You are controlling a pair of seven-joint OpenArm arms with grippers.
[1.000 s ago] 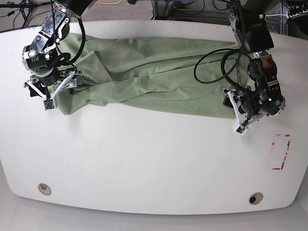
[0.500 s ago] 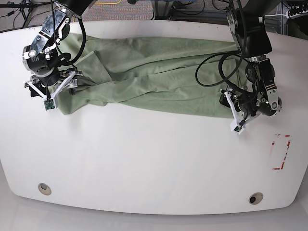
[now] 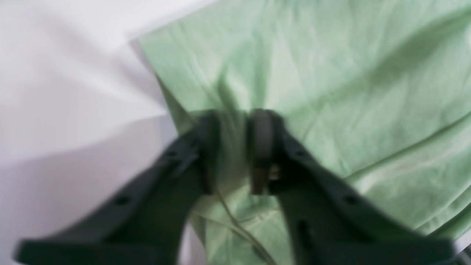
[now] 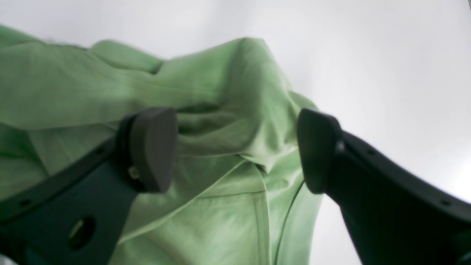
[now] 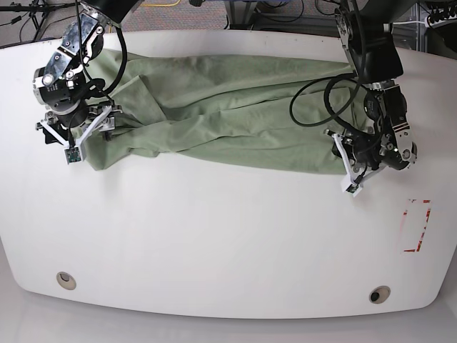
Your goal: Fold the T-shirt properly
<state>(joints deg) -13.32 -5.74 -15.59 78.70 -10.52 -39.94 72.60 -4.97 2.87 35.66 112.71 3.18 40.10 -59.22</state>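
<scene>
The pale sage-green knit T-shirt (image 5: 228, 111) lies bunched lengthwise across the upper half of the base view, on the white oval table (image 5: 214, 243), running from the upper left to the right of centre, with creases and a folded lower edge. At its right end, the left gripper (image 5: 351, 158) sits low on the cloth. In the left wrist view its 2 dark fingers (image 3: 262, 147) stand close together with a narrow ridge of green fabric (image 3: 331, 73) pinched between them, at the cloth's edge beside bare white tabletop. At the left end of the base view, the right gripper (image 5: 78, 132) hangs over the crumpled end of the shirt. In the right wrist view its 2 black pads (image 4: 152, 147) stand wide apart, straddling a raised fold of fabric (image 4: 235, 110) without squeezing it. A red-outlined rectangle mark (image 5: 416, 225) sits at the table's right edge, well apart from the shirt.
</scene>
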